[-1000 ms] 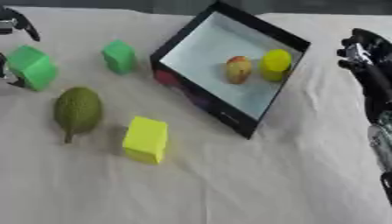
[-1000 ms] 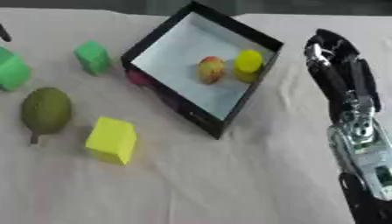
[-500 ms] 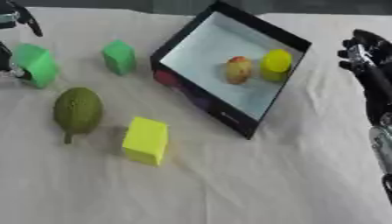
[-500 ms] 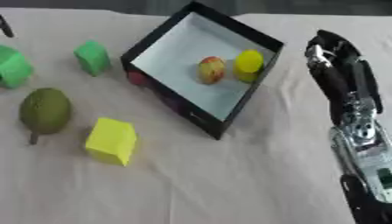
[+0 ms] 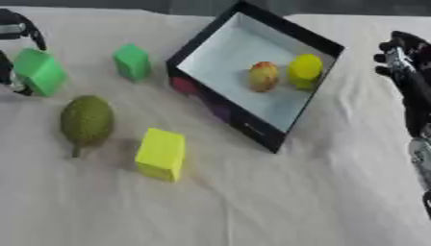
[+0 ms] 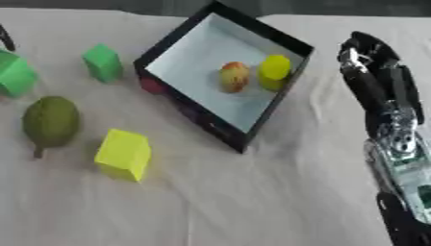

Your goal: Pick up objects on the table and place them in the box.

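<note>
A yellow block [image 5: 160,153] is lying nearest on the cloth-covered surface [image 5: 252,202], well apart from both hands. Just beyond it and nearer the left hand, a dark green pear-shaped fruit [image 5: 85,121] is resting with its stem pointing toward the near edge.

The left hand [image 5: 17,33] is showing at the left edge, its fingers [image 5: 32,33] curling round a bright green block [image 5: 38,71], one over the top and another along its left side, so the hand is holding that block. A smaller green block [image 5: 132,61] is sitting a little to the right of those fingers, apart from them.

The right hand [image 6: 379,81] is reaching up along the right side, its fingers [image 6: 358,50] lying nearly straight and holding nothing. Just left of those fingers the black box [image 5: 189,53] is standing tilted, with a reddish-yellow fruit [image 5: 262,76] and a yellow round block [image 5: 305,70] sitting side by side on its white floor.
</note>
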Motion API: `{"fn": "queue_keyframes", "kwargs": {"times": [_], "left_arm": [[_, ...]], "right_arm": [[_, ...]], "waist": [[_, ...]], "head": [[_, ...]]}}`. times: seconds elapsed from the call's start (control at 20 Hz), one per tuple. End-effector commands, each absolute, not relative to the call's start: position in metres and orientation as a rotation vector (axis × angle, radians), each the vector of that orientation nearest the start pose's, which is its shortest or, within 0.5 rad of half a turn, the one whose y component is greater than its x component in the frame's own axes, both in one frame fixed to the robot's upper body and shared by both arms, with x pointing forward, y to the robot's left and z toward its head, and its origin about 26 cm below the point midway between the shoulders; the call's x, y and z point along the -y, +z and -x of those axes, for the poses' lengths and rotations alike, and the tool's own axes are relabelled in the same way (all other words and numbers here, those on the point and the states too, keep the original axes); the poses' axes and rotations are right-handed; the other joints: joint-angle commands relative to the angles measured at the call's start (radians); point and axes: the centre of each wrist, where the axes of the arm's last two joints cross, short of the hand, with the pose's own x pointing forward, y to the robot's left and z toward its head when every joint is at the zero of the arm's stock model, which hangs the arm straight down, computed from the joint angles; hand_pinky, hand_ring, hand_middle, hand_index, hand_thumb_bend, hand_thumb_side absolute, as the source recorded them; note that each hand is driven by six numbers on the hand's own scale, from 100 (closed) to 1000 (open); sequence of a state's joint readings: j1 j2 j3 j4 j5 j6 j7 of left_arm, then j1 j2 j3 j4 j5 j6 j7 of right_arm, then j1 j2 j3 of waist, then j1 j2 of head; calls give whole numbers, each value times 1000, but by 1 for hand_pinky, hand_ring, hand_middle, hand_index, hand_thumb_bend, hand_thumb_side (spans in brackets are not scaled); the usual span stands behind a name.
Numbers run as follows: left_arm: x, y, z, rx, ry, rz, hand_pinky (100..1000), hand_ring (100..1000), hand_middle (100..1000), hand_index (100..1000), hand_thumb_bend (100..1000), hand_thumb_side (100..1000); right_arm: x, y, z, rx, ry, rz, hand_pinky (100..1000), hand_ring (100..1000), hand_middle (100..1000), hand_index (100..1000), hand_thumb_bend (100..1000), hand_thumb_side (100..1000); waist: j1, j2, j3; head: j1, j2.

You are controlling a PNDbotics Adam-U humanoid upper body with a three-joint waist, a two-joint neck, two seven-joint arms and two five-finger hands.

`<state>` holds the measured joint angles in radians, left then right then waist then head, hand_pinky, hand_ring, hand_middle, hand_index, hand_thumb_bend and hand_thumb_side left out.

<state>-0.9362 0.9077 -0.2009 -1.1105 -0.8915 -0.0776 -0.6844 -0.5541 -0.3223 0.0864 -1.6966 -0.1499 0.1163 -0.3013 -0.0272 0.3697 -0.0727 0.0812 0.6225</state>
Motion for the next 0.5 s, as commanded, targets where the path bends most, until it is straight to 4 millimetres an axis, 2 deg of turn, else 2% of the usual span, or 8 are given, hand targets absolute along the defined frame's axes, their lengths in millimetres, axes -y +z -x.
{"fn": "queue_keyframes", "kwargs": {"times": [0.05, 0.35, 0.5], "left_arm": [[-407, 333, -416, 886, -1490, -1252, 899, 899, 808, 794, 675, 100], [-409, 330, -417, 897, -1479, -1271, 886, 889, 794, 787, 664, 100], [-409, 328, -418, 916, -1471, -1272, 864, 872, 755, 763, 653, 100]], "right_arm": [[229, 219, -364, 2155, 62, 133, 795, 772, 720, 833, 100, 501], [228, 219, -364, 2157, 63, 129, 795, 772, 719, 833, 100, 504], [228, 219, -364, 2156, 64, 129, 795, 772, 719, 833, 100, 504]], "waist": [[2, -18, -1], [3, -18, -3], [2, -18, -2]], "head": [[1, -12], [0, -15], [0, -14]]}}
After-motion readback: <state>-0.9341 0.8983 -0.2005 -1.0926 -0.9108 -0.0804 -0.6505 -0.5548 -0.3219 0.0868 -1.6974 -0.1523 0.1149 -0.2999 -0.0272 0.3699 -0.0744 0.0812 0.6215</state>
